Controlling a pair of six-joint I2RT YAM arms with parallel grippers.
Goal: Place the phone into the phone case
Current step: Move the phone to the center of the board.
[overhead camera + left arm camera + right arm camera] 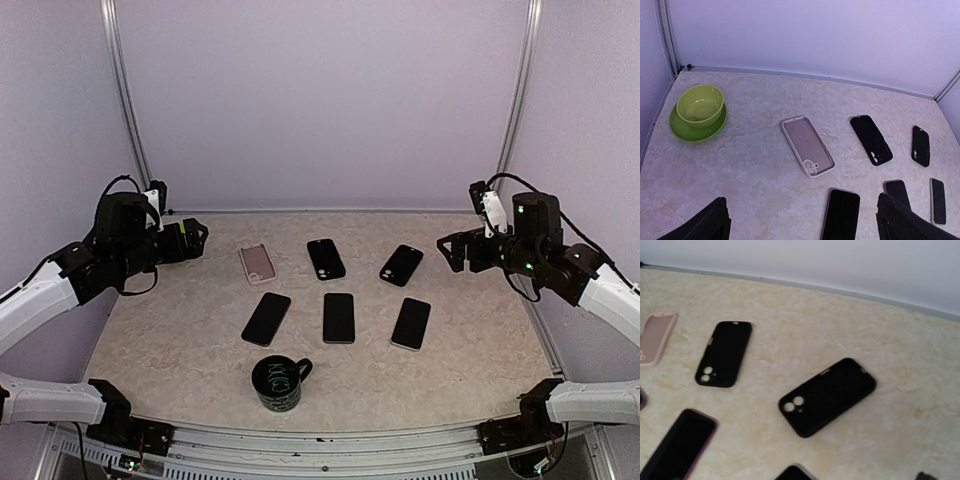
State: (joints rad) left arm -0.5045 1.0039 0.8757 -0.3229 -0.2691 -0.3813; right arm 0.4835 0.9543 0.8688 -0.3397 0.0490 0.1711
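Note:
Three phones lie screen-up in a row mid-table: left [266,318], middle [339,317], right [411,323]. Behind them lie three empty cases: a pink one [257,264], a black one [325,258] and another black one [401,264]. My left gripper [195,238] hovers open at the far left, apart from the pink case [808,146]. Its dark fingers [705,225] frame the left phone [841,214]. My right gripper [447,250] hovers open at the far right, beyond the right black case [827,396]. Neither holds anything.
A dark mug [279,383] stands near the front edge, in front of the phones. A green bowl on a green plate [700,104] sits in the back left corner. Walls and metal posts close the table at the back and sides.

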